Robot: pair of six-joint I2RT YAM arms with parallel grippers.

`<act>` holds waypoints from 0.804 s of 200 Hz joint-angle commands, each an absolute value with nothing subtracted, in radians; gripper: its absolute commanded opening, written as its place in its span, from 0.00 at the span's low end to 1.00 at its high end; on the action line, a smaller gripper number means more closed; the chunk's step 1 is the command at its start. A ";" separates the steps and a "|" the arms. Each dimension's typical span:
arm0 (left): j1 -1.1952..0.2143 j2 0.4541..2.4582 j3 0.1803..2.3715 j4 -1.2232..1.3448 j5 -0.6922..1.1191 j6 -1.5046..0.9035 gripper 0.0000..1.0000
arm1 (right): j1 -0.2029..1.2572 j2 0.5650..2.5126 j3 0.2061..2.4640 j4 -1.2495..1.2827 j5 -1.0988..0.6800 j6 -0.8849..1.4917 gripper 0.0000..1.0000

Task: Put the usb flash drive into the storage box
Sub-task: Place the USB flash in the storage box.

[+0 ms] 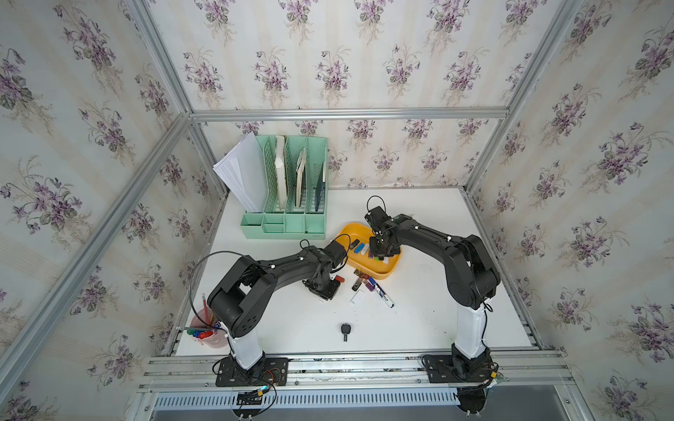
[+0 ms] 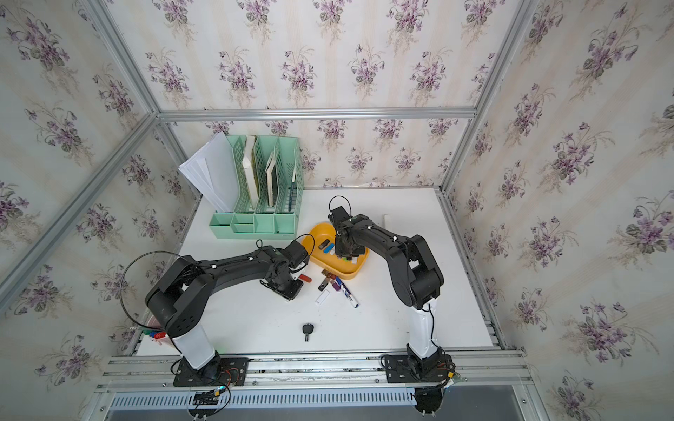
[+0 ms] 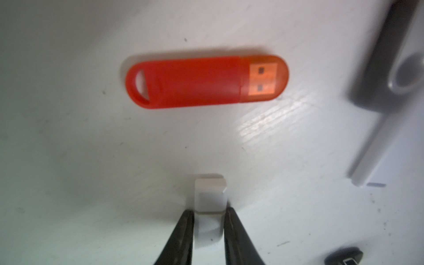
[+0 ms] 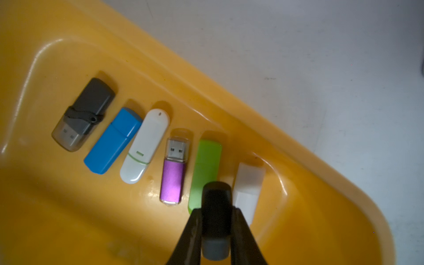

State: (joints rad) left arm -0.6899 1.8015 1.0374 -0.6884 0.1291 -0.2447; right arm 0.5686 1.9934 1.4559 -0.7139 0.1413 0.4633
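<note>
In both top views the storage box point(image 1: 349, 232) sits mid-counter point(image 1: 430, 320). The right gripper point(image 1: 379, 254) is low inside it, over a row of drives on its floor. The left gripper point(image 1: 324, 291) is down at the counter near the box, just beside the red flash drive point(image 1: 339, 279). Between the box and the arms lies a loose cluster of drives point(image 1: 358, 283) with a marker point(image 1: 383, 296) among them, all outside the box. A car key point(image 1: 344, 331) lies well apart toward the front, and the mint organizer point(image 1: 288, 189) stands at the back.

The left wrist view shows the left gripper point(image 3: 210, 214) part open around a white flash drive point(image 3: 210, 197), jaws on either side. That drive still lies on the counter. The red flash drive point(image 3: 206, 80) lies flat and untouched ahead of it, with a black swivel drive point(image 3: 390, 68) at the frame's edge.

The right wrist view shows the right gripper point(image 4: 216, 212) clamped on a black flash drive point(image 4: 216, 229) with a grey end. It is held within the box walls point(image 4: 68, 218), over the green drive point(image 4: 206, 165), and not yet let go. Six drives lie side by side on the floor.

By my reading, six drives are stowed, a seventh is at the point of release, an eighth is not yet gripped, and the red one and the cluster remain to be moved.
</note>
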 commanded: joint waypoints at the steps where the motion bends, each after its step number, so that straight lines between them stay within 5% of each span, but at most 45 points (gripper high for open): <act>1: -0.687 1.877 0.997 -0.657 0.168 -0.244 0.29 | 0.569 2.004 1.459 -0.713 0.172 0.452 0.15; 161: -0.684 1.881 0.991 -0.651 0.170 -0.242 0.29 | 0.568 2.049 1.468 -0.707 0.155 0.437 0.14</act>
State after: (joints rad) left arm -0.6838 1.8015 1.0374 -0.6880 0.1383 -0.2436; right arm 0.5682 2.0403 1.4639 -0.7120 0.1741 0.4450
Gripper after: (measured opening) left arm 0.288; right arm 0.235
